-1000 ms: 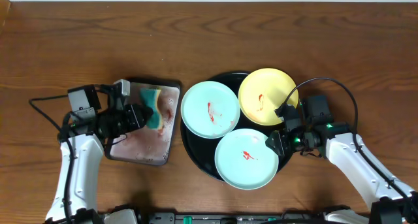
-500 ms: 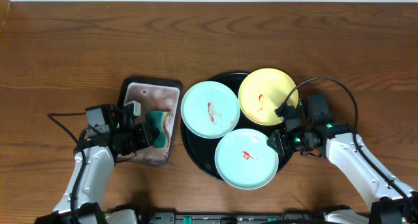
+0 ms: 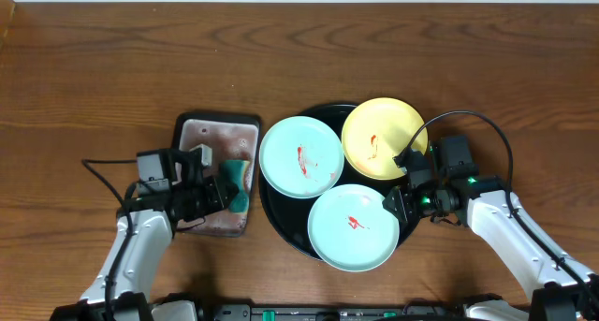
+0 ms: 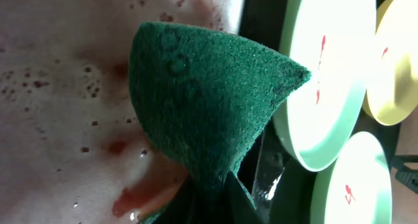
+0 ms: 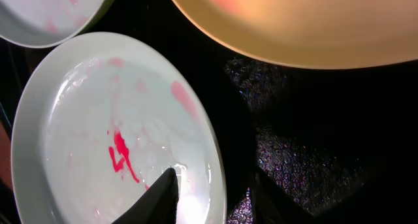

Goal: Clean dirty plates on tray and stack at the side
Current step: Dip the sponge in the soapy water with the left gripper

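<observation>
The round black tray [image 3: 277, 213] holds three plates. A mint plate [image 3: 299, 157] with a red smear lies at its left, a yellow plate [image 3: 379, 137] with a red smear at the back right, and a second smeared mint plate [image 3: 353, 227] at the front. My left gripper [image 3: 223, 192] is shut on a green and yellow sponge [image 3: 236, 183] over the right side of the rectangular tray. The sponge's green face [image 4: 209, 100] fills the middle of the left wrist view. My right gripper [image 5: 219, 185] straddles the front mint plate's [image 5: 98, 126] right rim, one finger on the plate, one outside on the tray.
The rectangular black-rimmed tray [image 3: 211, 134] with a pinkish soapy film stands left of the round tray, almost touching it. In the left wrist view its wet inside [image 4: 59, 87] shows red specks. Cables trail from both arms. Bare wooden table [image 3: 299, 50] lies behind.
My left gripper has carried the sponge from the rectangular tray's back towards its front right, nearer the round tray. The right arm and the plates have not moved.
</observation>
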### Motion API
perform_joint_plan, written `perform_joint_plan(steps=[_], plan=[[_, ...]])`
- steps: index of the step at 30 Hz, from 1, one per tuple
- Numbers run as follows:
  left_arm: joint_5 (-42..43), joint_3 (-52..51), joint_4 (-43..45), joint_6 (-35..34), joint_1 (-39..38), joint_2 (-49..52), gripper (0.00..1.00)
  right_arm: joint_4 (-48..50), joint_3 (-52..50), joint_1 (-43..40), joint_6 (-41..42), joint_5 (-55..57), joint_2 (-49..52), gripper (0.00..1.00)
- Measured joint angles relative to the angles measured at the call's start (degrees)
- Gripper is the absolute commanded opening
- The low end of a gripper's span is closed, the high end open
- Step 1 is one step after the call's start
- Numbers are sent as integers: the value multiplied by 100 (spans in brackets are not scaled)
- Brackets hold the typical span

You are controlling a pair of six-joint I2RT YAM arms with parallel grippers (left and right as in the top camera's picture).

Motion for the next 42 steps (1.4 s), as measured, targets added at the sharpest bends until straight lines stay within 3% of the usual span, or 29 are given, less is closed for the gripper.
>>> perform_joint_plan(steps=[3, 6, 13, 25, 42], plan=[[0, -2, 155, -225, -37, 0, 8, -2, 0, 0, -2, 0, 0, 34], [0, -2, 258, -378, -37, 0, 7, -26, 0, 0, 7, 2, 0, 41], [-284, 0, 55, -492, -39, -151, 8, -105, 0, 0, -2, -2, 0, 40], [-498, 188, -212, -323, -44, -1683, 8, -205, -70, 0, 0, -101, 0, 38], [-205, 188, 2, -920, -42, -1910, 7, -310, -107, 0, 0, -133, 0, 34]])
